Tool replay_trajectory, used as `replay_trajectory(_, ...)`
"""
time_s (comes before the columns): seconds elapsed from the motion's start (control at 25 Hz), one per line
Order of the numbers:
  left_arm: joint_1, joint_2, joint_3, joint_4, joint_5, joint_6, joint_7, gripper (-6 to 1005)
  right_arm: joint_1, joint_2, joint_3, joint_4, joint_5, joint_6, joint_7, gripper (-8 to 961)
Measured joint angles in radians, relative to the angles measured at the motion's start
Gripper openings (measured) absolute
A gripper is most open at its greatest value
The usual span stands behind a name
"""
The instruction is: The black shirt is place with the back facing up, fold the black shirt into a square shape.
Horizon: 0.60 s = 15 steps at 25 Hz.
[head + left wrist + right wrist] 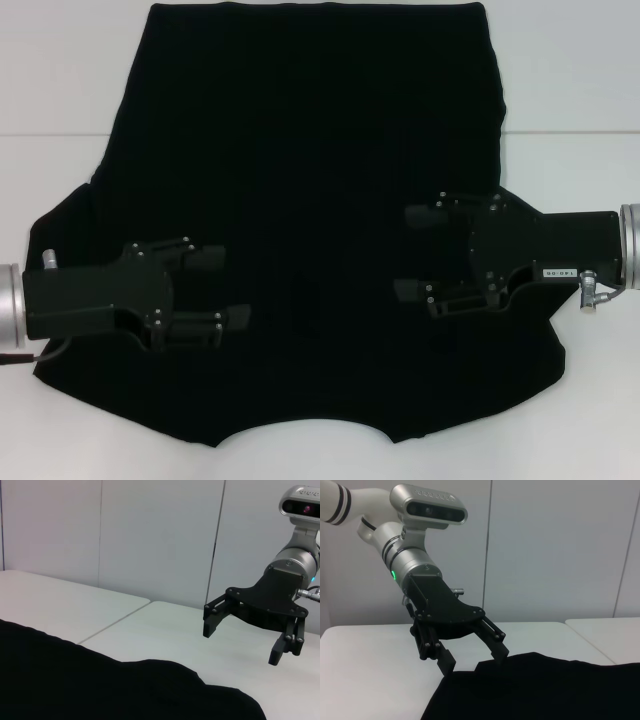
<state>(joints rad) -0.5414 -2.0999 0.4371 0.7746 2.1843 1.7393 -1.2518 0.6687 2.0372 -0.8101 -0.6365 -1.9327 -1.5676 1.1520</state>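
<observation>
Head view has the black shirt [310, 200] spread flat on the table [60, 80], my left gripper [222, 288] and right gripper [412, 252] both gaping empty above it. Floppy fabric, so I'd pinch the sleeve edges.

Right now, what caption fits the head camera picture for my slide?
Both open end effectors, left and right, hover over the black shirt spread flat on the white table.
</observation>
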Motion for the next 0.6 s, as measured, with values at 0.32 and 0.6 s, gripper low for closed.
replay_trajectory(0.32, 0.001, -0.001, 0.000, 0.000, 0.000, 0.001, 0.000, 846, 0.000, 0.000, 0.000, 0.000, 0.001, 0.000, 0.000, 907)
replay_trajectory(0.6, 0.003, -0.003, 0.000, 0.000, -0.002, 0.000, -0.004, 845, -0.001, 0.002, 0.002, 0.000, 0.003, 0.000, 0.000, 907)
